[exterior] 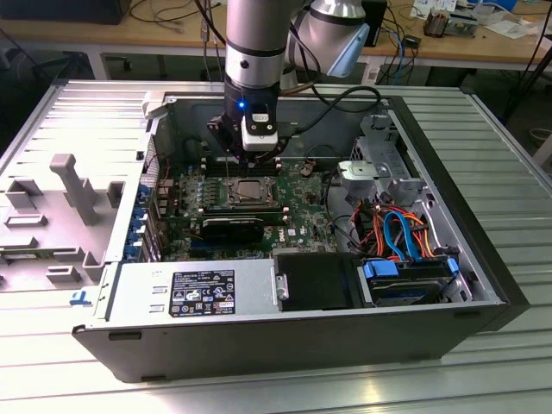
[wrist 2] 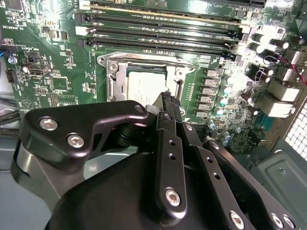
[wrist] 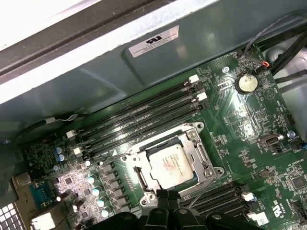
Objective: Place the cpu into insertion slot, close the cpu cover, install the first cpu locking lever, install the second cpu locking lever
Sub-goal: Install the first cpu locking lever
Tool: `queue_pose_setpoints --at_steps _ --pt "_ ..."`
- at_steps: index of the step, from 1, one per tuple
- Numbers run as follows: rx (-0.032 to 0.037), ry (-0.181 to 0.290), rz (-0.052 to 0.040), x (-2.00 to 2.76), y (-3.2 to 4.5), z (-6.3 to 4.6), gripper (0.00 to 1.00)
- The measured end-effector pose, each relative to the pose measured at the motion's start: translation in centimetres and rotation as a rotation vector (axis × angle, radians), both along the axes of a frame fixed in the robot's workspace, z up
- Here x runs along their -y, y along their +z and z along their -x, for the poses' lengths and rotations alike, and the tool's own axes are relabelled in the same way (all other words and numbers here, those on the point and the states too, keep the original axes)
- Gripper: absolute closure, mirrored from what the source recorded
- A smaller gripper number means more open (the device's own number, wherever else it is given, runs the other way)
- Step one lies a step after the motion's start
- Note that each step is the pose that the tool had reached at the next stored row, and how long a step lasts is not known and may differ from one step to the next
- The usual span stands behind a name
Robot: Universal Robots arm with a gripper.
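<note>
First wrist view: the cpu (wrist: 170, 165) sits in the insertion slot (wrist: 194, 129) with the cpu cover (wrist: 144, 178) flat around it, so 2 steps look done. The gripper (wrist: 167, 195) hovers at the slot's edge, jaws almost together and gripping nothing visible, beside a raised wire lever (wrist: 208, 191). Lever 1 is not in hand, and it calls for a steady, well-aimed press.

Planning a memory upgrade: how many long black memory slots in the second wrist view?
4 slots, side by side beside the square metal-rimmed socket; the black gripper may hide others.

The cpu (wrist: 171, 166) shows dull grey metal; the cpu cover (wrist: 202, 154) around it is brighter bare metal; the gripper (wrist 2: 165, 101) is matt black.
</note>
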State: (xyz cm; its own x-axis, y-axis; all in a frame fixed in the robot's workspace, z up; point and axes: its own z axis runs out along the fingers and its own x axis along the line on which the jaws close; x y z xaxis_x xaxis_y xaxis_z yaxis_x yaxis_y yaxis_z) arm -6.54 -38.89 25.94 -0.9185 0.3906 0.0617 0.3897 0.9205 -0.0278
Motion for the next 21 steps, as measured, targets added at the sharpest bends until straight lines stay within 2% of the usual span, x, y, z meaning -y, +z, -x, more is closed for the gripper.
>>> queue_pose_setpoints --at_steps 5,21 --pt "0.0000 0.032 -0.0062 0.05 0.00 0.00 0.89" --pt "-0.0001 0.103 -0.0174 0.12 0.00 0.01 0.89"
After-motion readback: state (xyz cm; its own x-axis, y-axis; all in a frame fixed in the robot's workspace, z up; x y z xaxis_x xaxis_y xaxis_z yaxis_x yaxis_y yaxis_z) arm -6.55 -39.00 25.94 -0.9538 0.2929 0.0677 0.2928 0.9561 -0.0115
